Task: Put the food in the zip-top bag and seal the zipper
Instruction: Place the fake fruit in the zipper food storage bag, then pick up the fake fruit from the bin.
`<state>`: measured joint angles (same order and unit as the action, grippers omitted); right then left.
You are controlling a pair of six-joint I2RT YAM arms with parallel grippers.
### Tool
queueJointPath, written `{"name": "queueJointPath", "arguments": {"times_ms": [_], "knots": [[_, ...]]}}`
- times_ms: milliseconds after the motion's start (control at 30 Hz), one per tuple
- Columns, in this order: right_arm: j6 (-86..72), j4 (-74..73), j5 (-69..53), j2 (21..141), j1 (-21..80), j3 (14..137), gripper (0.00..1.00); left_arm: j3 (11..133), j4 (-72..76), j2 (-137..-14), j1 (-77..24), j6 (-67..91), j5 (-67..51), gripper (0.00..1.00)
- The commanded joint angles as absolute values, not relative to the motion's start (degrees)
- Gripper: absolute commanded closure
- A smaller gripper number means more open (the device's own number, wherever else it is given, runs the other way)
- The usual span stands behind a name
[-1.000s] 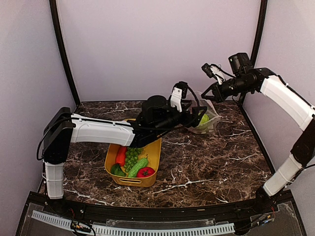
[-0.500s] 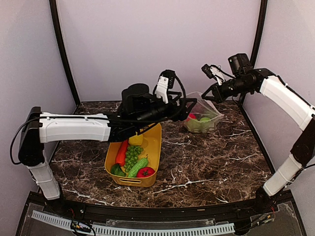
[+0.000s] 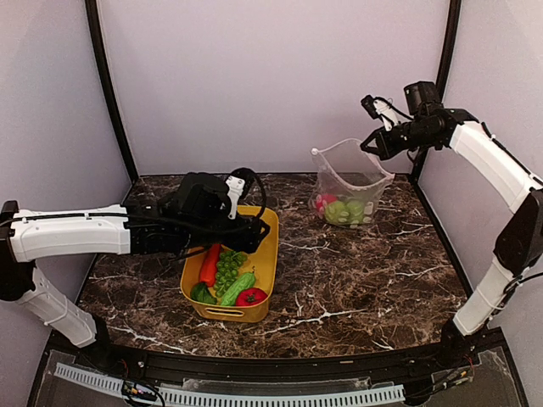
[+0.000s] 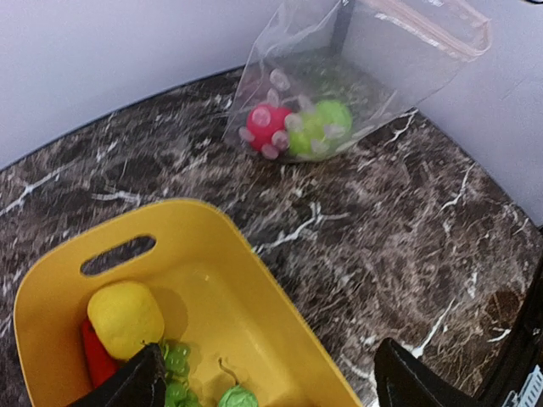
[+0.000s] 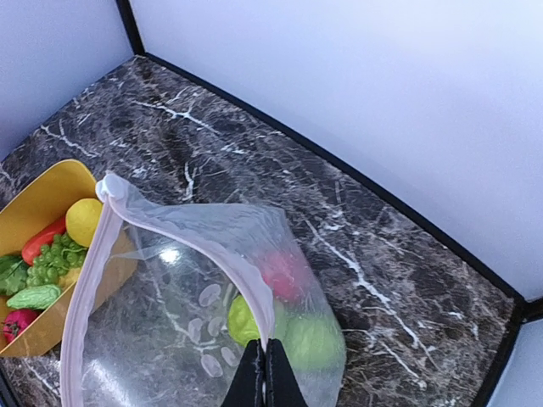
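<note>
The clear zip-top bag (image 3: pixel 349 180) stands at the back right with a red fruit (image 5: pixel 284 271) and green fruits (image 5: pixel 316 339) inside. My right gripper (image 3: pixel 374 144) is shut on the bag's rim (image 5: pixel 254 292) and holds the mouth up and open. In the left wrist view the pinkish zipper (image 4: pixel 441 30) runs along the mouth. My left gripper (image 3: pixel 257 229) is open and empty above the yellow tub (image 3: pixel 266 270); its fingers (image 4: pixel 140 386) frame the tub. The tub holds a lemon (image 4: pixel 125 315), carrot (image 3: pixel 209 267), grapes (image 3: pixel 227 273), cucumber (image 3: pixel 237 288) and a red fruit (image 3: pixel 251 297).
The marble table (image 3: pixel 365 271) is walled by pale panels with black corner posts (image 3: pixel 110 93). The tub sits left of centre, about a hand's width from the bag. The left arm (image 3: pixel 76 233) reaches well above the table's left side.
My left arm has pulled back from the bag's mouth to above the tub. The right gripper has shifted slightly right and up with the bag's rim, so the bag stands more open.
</note>
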<state>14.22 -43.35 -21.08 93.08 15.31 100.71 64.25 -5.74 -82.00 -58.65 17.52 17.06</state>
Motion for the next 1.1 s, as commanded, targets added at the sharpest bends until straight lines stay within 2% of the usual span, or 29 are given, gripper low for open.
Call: {"name": "queueJointPath", "arguments": {"times_ms": [0, 333, 467, 600, 700, 833, 900, 1067], "knots": [[13.5, -42.6, -26.9, 93.0, 18.3, 95.8, 1.00, 61.1, -20.5, -79.2, -55.7, 25.6, 19.8, 0.17], [14.7, -43.6, -28.2, 90.9, 18.8, 93.4, 1.00, 58.5, -30.8, -76.0, -51.7, 28.5, 12.7, 0.21], [14.9, -43.5, -29.2, 90.5, 18.9, 92.6, 1.00, 59.0, -32.5, -77.0, -50.7, 29.1, 10.8, 0.30], [15.0, -42.6, -30.8, 89.4, 18.9, 90.9, 1.00, 60.9, -34.0, -79.2, -49.6, 29.3, 11.8, 0.32], [14.9, -41.3, -31.4, 88.2, 19.0, 89.0, 1.00, 63.2, -33.9, -81.3, -48.8, 28.8, 12.2, 0.32], [15.8, -40.5, -32.3, 86.9, 19.0, 86.3, 1.00, 66.9, -34.3, -86.1, -48.3, 27.7, 10.1, 0.26], [16.0, -39.5, -32.6, 85.7, 19.0, 84.5, 1.00, 68.8, -36.1, -88.8, -48.3, 27.5, 9.4, 0.26], [16.0, -38.0, -33.4, 83.4, 19.0, 81.7, 1.00, 71.6, -38.4, -94.5, -48.2, 27.3, 9.1, 0.38]]}}
